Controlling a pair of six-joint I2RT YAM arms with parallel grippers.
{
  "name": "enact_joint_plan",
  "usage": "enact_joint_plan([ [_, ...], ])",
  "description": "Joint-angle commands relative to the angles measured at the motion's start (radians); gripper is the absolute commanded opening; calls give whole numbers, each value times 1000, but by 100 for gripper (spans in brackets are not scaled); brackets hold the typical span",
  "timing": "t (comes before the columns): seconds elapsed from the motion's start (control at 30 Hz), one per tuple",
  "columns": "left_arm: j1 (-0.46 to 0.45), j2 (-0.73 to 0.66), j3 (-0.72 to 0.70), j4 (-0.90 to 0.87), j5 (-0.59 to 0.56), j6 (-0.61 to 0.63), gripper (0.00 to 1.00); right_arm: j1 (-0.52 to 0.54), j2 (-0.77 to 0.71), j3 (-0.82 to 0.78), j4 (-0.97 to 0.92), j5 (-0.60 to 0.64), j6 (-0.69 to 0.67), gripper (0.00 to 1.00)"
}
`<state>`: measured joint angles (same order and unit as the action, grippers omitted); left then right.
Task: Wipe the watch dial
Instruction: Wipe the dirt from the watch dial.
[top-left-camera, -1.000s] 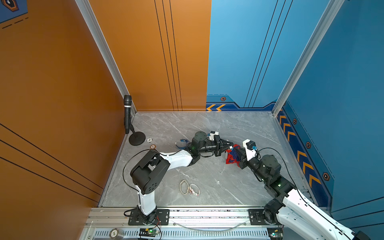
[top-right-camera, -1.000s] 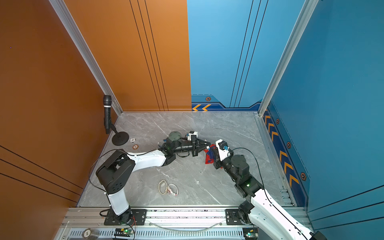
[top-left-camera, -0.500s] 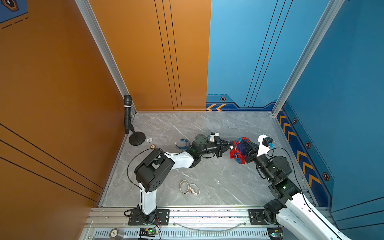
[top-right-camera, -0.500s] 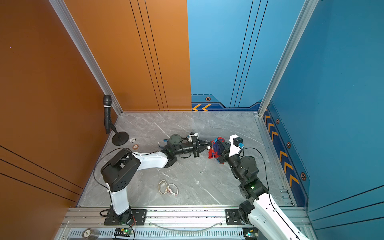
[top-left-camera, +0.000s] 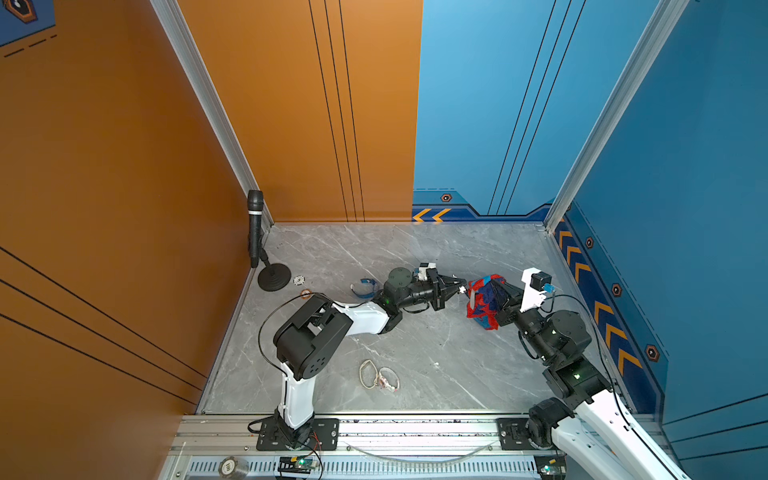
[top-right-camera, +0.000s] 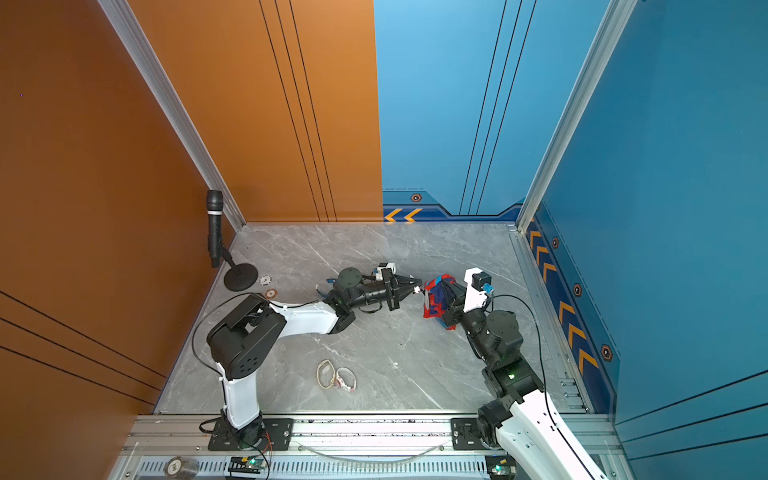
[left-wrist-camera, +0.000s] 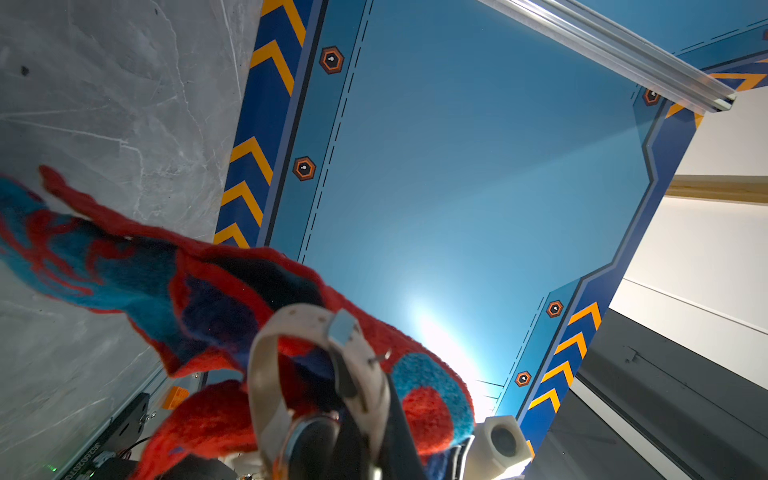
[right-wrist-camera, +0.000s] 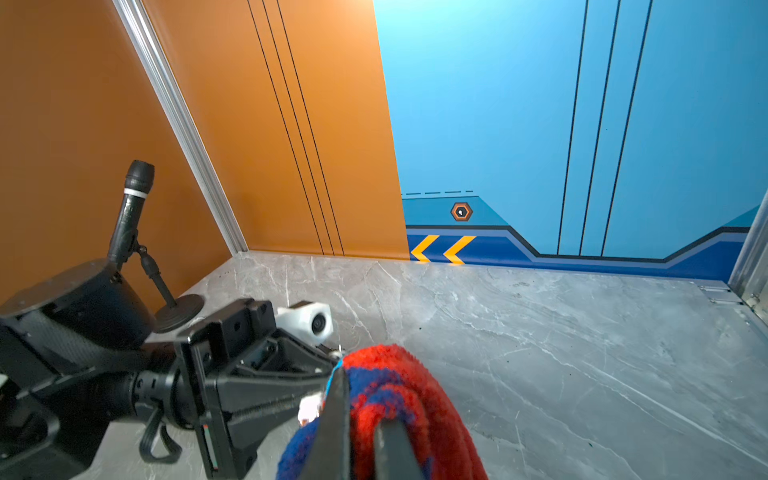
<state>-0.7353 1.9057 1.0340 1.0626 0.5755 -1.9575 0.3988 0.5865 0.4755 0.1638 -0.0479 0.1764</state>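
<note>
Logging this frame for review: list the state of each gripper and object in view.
left gripper: shut on the watch.
right gripper: shut on the cloth.
watch: gripped, strap looped, right at the cloth.
cloth: bunched, hanging from the right gripper.
pale bands: lying loose on the table.
blue band: lying on the table.
microphone: standing upright.

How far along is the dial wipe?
Done: left gripper shut on the watch, right gripper shut on the cloth. In hand: cloth sits against the watch, apparently touching. Left: finishing the wipe; dial cleanliness can't be judged.
</note>
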Motion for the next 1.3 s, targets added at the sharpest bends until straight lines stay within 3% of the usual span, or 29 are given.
enact_joint_plan([
  [0.0, 5, -59, 43, -13, -20, 15, 0, 26, 17, -16, -21, 14, -54, 0],
  [0.3, -29, -32, 107, -36, -20, 20, 0, 146, 83, -43, 20, 37, -144, 0],
  [1.27, -87, -8, 85, -38, 35, 42, 0, 137, 54, -23, 8, 47, -195, 0],
])
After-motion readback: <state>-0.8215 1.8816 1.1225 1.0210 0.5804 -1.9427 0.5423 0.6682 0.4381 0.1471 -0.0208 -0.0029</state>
